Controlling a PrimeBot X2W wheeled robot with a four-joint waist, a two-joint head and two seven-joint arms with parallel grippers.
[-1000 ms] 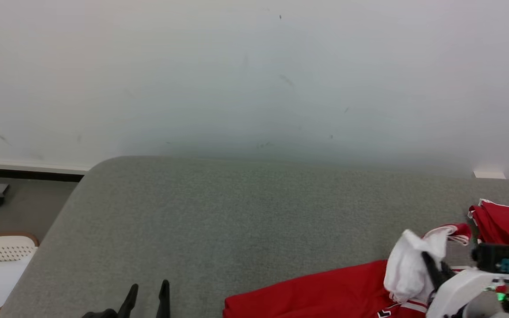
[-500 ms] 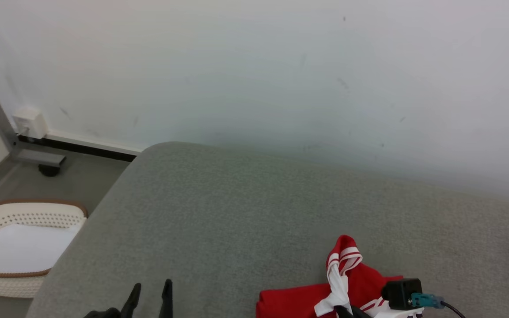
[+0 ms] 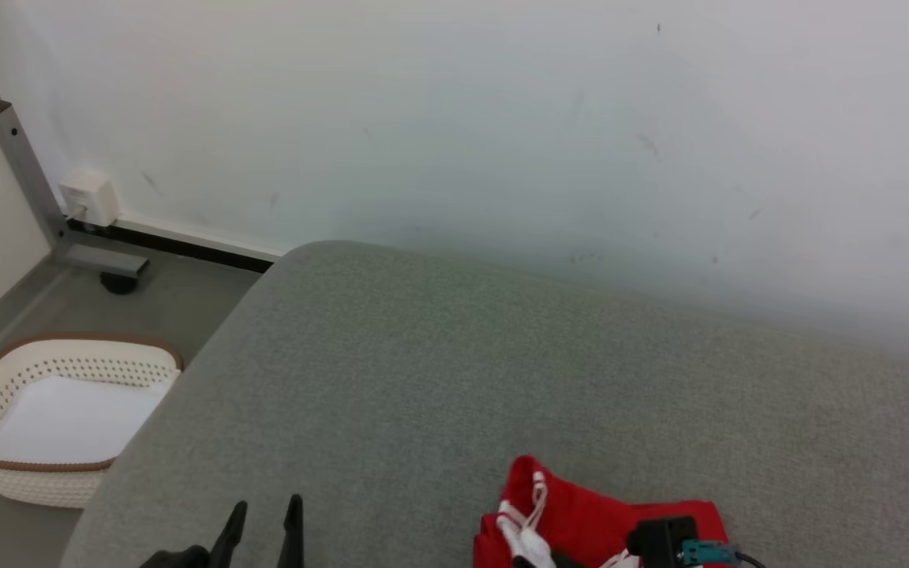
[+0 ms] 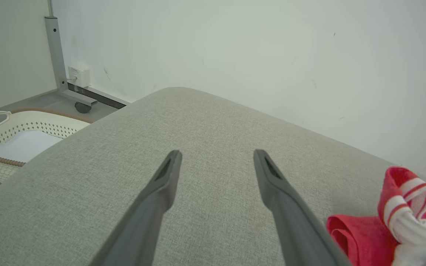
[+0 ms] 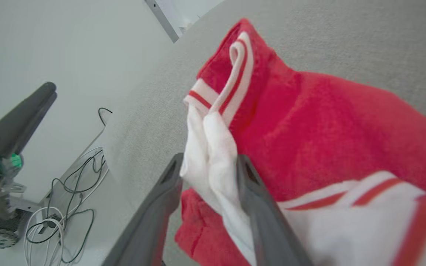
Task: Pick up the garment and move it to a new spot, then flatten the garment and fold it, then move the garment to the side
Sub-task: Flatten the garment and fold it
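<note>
The garment, red with white and red striped trim, lies bunched on the grey padded table near its front edge, right of centre. My right gripper stands over it with its jaws parted, and a loose fold of the white fabric sits between the two fingers. In the head view only the right wrist's black camera block shows, on top of the heap. My left gripper hovers open and empty over the table to the left of the garment; its fingers are spread wide.
A white perforated basket with a brown rim stands on the floor left of the table. A grey metal post and a wall socket box stand behind it. Loose cables lie on the floor. The table meets a white wall.
The head camera has swung left. The garment's right end has come left and been folded over the rest. The right jaws have parted.
</note>
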